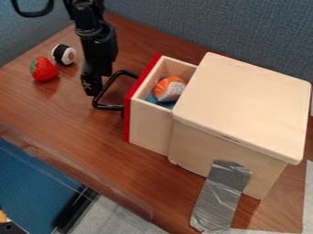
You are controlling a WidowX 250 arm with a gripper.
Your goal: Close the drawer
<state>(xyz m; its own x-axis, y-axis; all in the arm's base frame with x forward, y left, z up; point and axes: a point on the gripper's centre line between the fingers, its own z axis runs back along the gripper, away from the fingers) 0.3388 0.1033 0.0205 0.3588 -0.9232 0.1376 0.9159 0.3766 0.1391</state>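
Bring the black gripper (92, 87), hanging just beside the free end of the black handle (109, 108), squarely against this handle or against the middle of the red front (127, 121). Cannot tell from here whether the gripper is spread apart or pressed together; for pushing, better to have it closed. Then push slowly and evenly towards the wooden box (198, 153), to the right and a little to the near side, in line with the side wall of the drawer (149, 128). Avoid pressing on one corner only, because of the risk of turning the drawer and jamming it in the opening. Take care also not to slip through the loop of the handle. Stop with the front close against the box, so as not to shove the whole box over the bench (73, 119); probably count on some help from the grey tape (220, 196), stuck on its near side. As for the drawer, partly pulled out at the left of the box, made of pale, smooth wood, with straight thin walls, open at the top, and holding an orange and white toy piece (169, 88) upon something blue (160, 102).
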